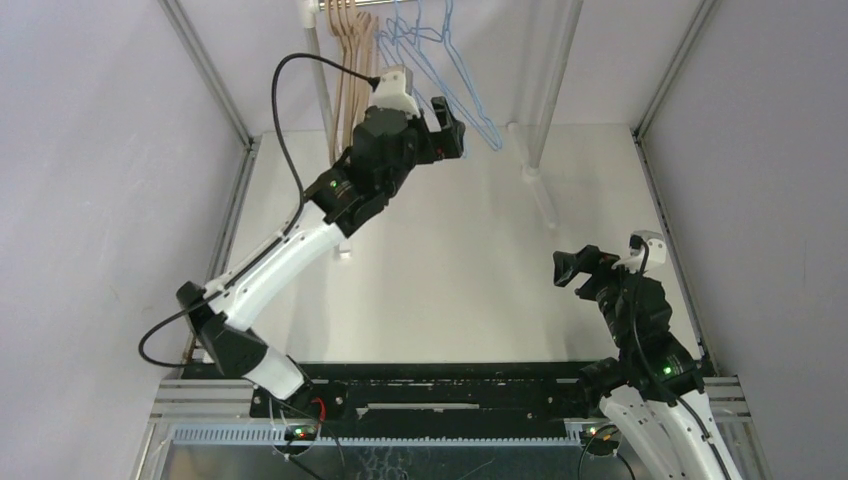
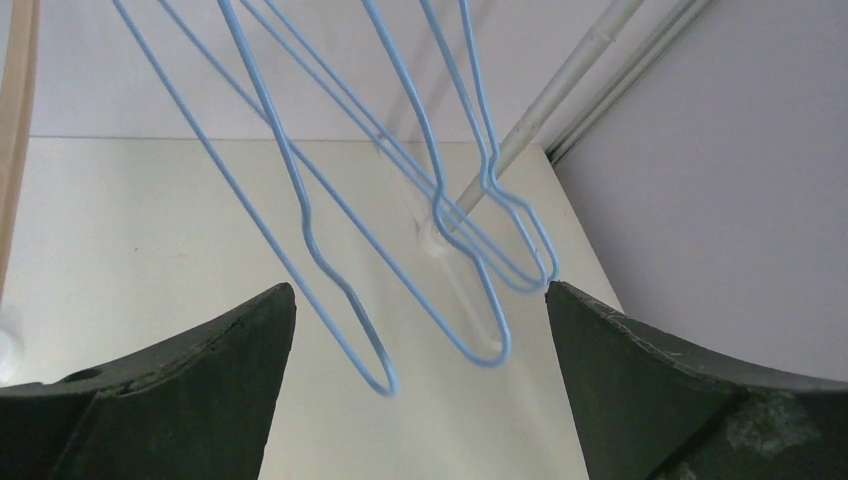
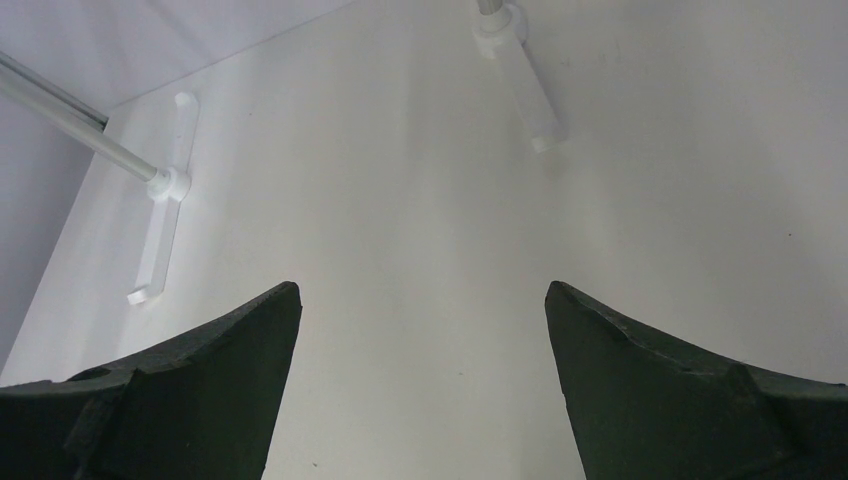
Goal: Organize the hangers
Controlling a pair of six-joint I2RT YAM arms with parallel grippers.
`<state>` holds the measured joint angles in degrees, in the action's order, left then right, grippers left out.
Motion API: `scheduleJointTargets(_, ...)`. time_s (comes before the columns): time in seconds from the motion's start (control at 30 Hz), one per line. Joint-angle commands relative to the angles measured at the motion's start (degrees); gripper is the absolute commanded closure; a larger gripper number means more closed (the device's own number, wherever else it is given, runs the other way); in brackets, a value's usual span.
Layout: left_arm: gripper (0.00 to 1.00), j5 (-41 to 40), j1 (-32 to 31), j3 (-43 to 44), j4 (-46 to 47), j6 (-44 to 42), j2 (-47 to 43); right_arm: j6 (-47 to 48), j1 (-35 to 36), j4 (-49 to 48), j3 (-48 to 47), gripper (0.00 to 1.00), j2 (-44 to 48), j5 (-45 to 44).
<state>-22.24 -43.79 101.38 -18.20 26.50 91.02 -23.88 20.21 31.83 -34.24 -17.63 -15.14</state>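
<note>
Several light-tan wooden hangers (image 1: 347, 60) hang on the left of the rail, and several light-blue wire hangers (image 1: 440, 55) hang just to their right. My left gripper (image 1: 452, 128) is raised at the lower ends of the blue hangers. In the left wrist view it (image 2: 420, 300) is open, and the blue hangers' shoulder ends (image 2: 345, 290) dangle between its jaws without being clamped. A wooden hanger's edge (image 2: 14, 150) shows at far left. My right gripper (image 1: 572, 268) is open and empty, low over the table at the right; its wrist view (image 3: 420, 300) shows bare table and the feet of the rail's posts.
The silver rail (image 1: 350, 4) stands on two posts (image 1: 323, 95) (image 1: 552, 90) with white feet (image 1: 540, 195) on the white table (image 1: 450, 280). The feet also show in the right wrist view (image 3: 158, 225) (image 3: 522, 85). Grey walls close in both sides.
</note>
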Motion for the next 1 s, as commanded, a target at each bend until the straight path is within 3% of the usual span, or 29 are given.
scheduleJointTargets(0.0,0.00,-6.6,-2.1,-6.7,4.5,-4.1,-7.5,0.7,-0.3,-1.6,-0.5,0.00,1.3,-0.3)
scheduleJointTargets(0.37,0.01,-13.2,-8.7,-23.8,7.6,-8.5,-17.1,-3.2,0.0,-4.8,0.0,0.00,-3.8,1.4)
scheduleJointTargets(0.6,0.01,-12.6,-12.2,-34.9,8.8,-9.0,-19.9,-2.6,1.5,-9.6,-0.1,0.00,-9.5,1.8)
scheduleJointTargets(0.83,0.01,-10.8,-11.6,-46.9,16.2,-12.1,-23.6,0.4,4.2,-18.1,-3.0,0.00,-20.6,0.3)
scheduleJointTargets(0.97,0.01,-5.6,-6.9,-51.4,19.8,-10.1,-24.4,4.1,5.1,-23.1,-6.4,0.00,-30.6,-0.2)
